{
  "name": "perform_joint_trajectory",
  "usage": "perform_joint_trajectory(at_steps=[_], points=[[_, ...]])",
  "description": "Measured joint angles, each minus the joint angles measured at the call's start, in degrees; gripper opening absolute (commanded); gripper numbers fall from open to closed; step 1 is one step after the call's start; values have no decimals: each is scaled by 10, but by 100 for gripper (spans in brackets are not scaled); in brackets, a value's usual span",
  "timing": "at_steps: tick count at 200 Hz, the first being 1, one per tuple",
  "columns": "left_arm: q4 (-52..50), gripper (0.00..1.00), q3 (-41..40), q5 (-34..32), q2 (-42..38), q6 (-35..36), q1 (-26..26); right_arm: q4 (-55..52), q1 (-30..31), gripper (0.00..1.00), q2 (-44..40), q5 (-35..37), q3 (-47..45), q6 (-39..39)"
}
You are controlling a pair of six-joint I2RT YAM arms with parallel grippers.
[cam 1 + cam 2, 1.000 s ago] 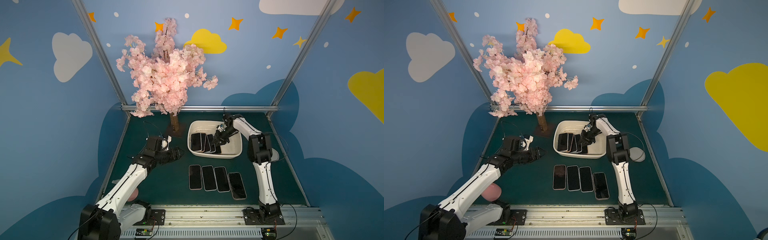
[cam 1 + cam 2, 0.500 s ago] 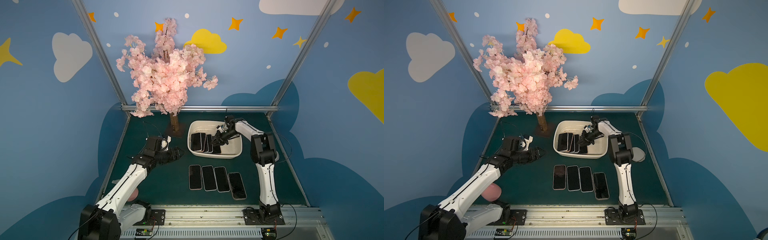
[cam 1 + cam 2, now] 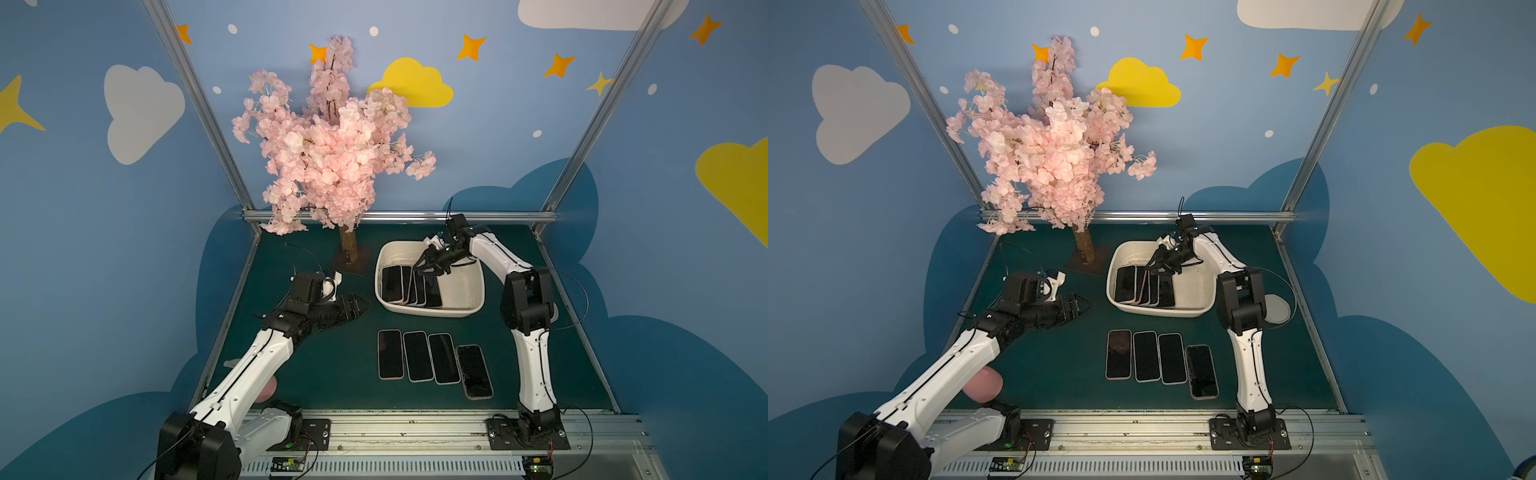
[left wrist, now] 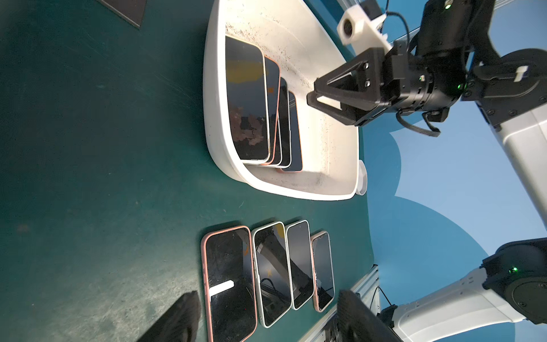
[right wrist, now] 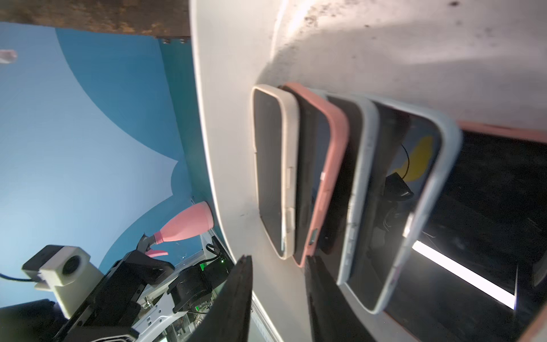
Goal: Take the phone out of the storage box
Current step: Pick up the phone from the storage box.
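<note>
The cream-white storage box (image 3: 473, 308) (image 3: 1202, 309) (image 4: 213, 124) (image 5: 231, 118) stands at the back of the green table, right of centre. Several phones (image 3: 392, 283) (image 3: 1126, 283) (image 4: 247, 97) (image 5: 270, 165) lean in a stack against its left wall, screens up. My right gripper (image 3: 420, 268) (image 3: 1152, 268) (image 4: 311, 91) (image 5: 278, 260) reaches into the box just above the stack's far ends. Its jaws stand a little apart and hold nothing. My left gripper (image 3: 359, 305) (image 3: 1084, 305) (image 4: 268, 299) hovers open over the table left of the box, holding nothing.
Several phones (image 3: 417, 356) (image 3: 1146, 356) (image 4: 270, 272) lie in a row on the table in front of the box. A pink blossom tree (image 3: 332, 149) stands on a dark base plate (image 3: 351, 266) behind the left arm. A white disc (image 3: 1277, 309) lies right of the box.
My right gripper has shifted left over the leaning phones, and its jaws have closed and parted a little again. The left arm has not moved.
</note>
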Motion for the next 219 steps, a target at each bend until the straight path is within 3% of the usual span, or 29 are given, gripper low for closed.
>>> perform_joint_trajectory(at_steps=[219], points=[[-9, 77, -12, -1, -13, 13, 4, -2, 27, 35, 46, 26, -26, 31]])
